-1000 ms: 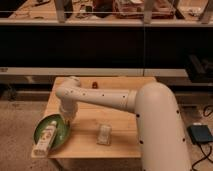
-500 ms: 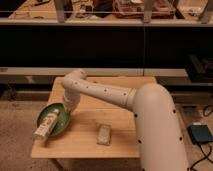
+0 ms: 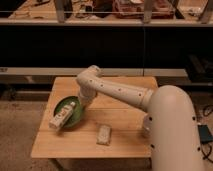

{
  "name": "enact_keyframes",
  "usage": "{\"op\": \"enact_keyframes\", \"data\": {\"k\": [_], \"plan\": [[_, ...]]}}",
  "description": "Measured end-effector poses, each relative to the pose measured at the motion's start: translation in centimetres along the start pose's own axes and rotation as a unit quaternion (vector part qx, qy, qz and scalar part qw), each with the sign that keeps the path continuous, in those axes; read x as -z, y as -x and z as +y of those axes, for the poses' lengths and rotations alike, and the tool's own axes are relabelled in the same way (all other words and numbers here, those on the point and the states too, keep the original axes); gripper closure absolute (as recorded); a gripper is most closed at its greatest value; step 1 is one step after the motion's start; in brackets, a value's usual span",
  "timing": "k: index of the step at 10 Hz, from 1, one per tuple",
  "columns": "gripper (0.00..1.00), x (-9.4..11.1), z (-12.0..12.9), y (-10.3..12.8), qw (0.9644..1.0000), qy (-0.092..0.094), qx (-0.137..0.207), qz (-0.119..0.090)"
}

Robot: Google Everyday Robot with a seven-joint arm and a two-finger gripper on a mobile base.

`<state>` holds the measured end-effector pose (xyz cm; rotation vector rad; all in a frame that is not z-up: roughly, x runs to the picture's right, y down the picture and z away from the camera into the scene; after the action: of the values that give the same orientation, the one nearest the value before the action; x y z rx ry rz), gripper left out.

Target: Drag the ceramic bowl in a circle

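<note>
- While the white arm (image 3: 120, 92) reaches from the lower right across the wooden table (image 3: 125, 142), its gripper (image 3: 84, 104) lies low over the ceramic bowl (image 3: 69, 111), at the bowl's far-right rim.
- Shut tight, the jaws appear to grip the bowl's rim, though the exact contact cannot be made out.
- That bowl, green with a darker rim, sits on the left part of the table, near the left edge and roughly midway between the front and back edges.
- Compared with a second ago, the bowl has travelled away from the front-left corner, toward the back of the table and a little rightward.
- Half a second ago it already lay partway along that path; now it is farther in from the left edge.
- The arm's elbow has swung up and rightward along with it.
- A small pale packet (image 3: 104, 134) lies flat near the front of the table, right of the bowl and apart from it, unmoved across the frames.
</note>
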<state>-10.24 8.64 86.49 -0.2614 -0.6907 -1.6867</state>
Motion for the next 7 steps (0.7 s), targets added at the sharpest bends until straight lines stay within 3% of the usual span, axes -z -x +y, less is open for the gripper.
{"op": "enact_keyframes", "data": {"k": [1,3,7], "plan": [[1.0,0.8,0.9,0.8,0.9999,0.01,-0.005,0.002],[1.0,1.7,1.9,4.8,0.9996,0.019,-0.016,-0.015],[1.0,2.0,1.6,13.5,0.9967,0.0,-0.044,-0.068]]}}
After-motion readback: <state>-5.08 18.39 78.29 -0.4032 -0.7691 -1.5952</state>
